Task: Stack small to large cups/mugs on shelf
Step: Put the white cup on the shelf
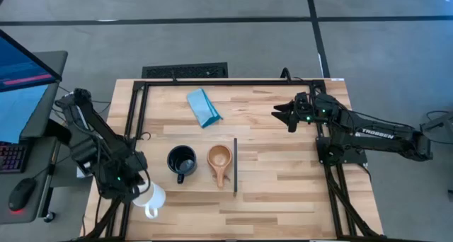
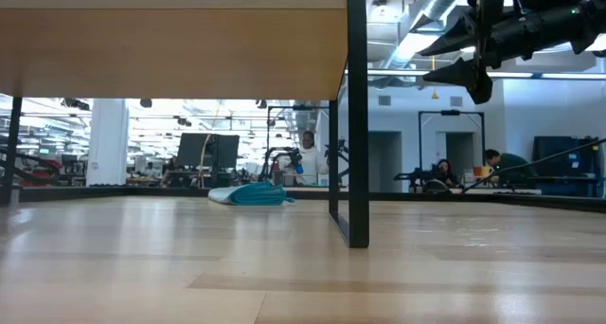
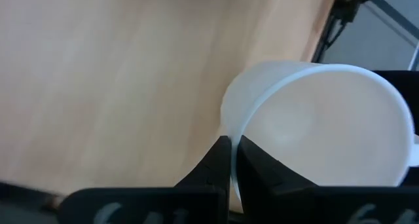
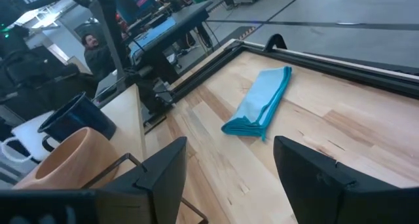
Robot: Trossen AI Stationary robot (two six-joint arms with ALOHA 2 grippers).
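1. The white mug (image 1: pixel 151 198) is at the shelf's (image 1: pixel 202 185) left end near the counter's front-left corner, its rim pinched by the closed left hand (image 1: pixel 136 187).
2. The black mug (image 1: pixel 181 161) and wooden cup (image 1: pixel 219 159) stand side by side on the shelf, just apart, the cup next to the dark strip.
3. The right hand (image 1: pixel 280 113) hovers open above the counter's (image 1: pixel 283 178) back right, well apart from the mugs.
4. A folded blue cloth (image 1: pixel 203 107) lies toward the back.

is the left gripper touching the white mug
Touching. The left wrist view shows the left gripper with its fingers closed on the rim of the white mug, the thin wall pinched between them with no gap.
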